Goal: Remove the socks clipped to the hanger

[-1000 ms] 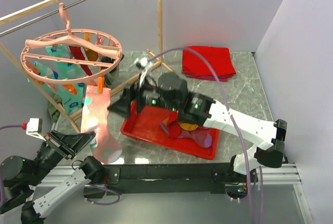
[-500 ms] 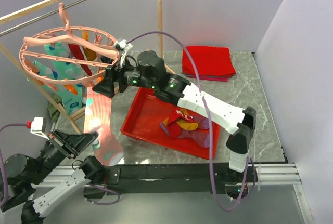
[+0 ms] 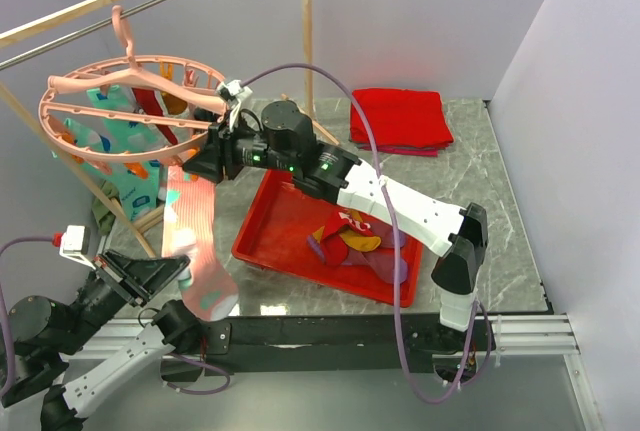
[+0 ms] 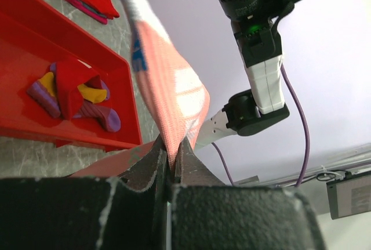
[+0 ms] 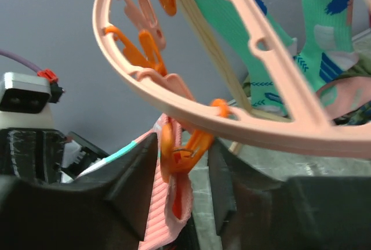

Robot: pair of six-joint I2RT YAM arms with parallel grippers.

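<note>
**Item:** pink striped sock (image 3: 190,226), hung from one orange clip (image 5: 174,158) on the round pink hanger (image 3: 140,154), over the left side of the surface (image 3: 480,181).
**Left gripper** (image 4: 171,151): clenched on the sock's lower end, the cloth drawn straight.
**Right gripper** (image 5: 184,141): jaws pressed on either side of that clip.
**Step:** unclipping this sock.
**Next, by judgement:** squeeze until the clip gapes, then draw the sock down and away.
**Also:** teal socks (image 3: 108,136) hang clipped behind.
</note>
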